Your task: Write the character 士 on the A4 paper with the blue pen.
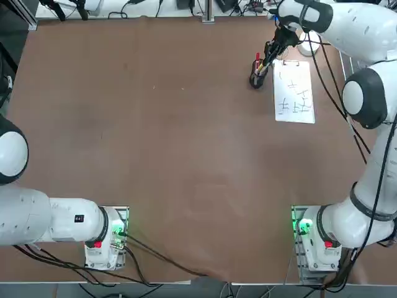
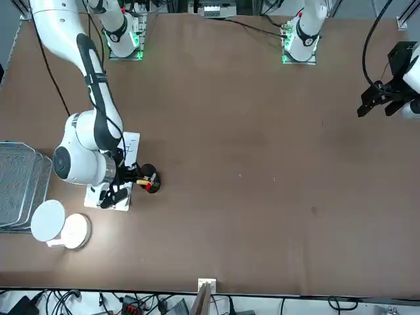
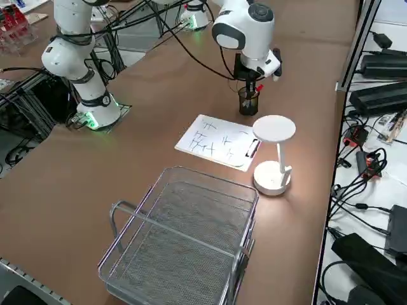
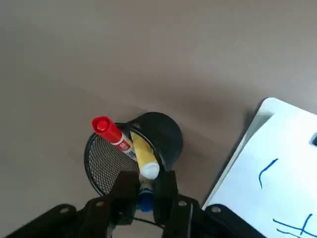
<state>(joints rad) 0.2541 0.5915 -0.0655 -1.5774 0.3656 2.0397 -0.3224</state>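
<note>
The A4 paper (image 1: 294,93) (image 3: 216,141) lies at the table's far right, clip at its far short edge, with several blue cross-like characters on it. Beside it stands a black mesh pen cup (image 4: 106,161) (image 1: 256,79) (image 3: 248,101). My right gripper (image 4: 145,186) (image 1: 265,62) (image 3: 250,79) hangs right over the cup. Its fingers are shut on the top of the blue pen (image 4: 144,202), which still stands in the cup. A red pen (image 4: 111,133) and a yellow pen (image 4: 143,156) lean in the same cup, right against the fingers.
A white desk lamp (image 3: 273,159) (image 2: 56,223) stands past the paper's clip end. A wire mesh basket (image 3: 184,241) (image 2: 20,184) sits at the table's right edge. The paper's corner (image 4: 277,163) lies close to the cup.
</note>
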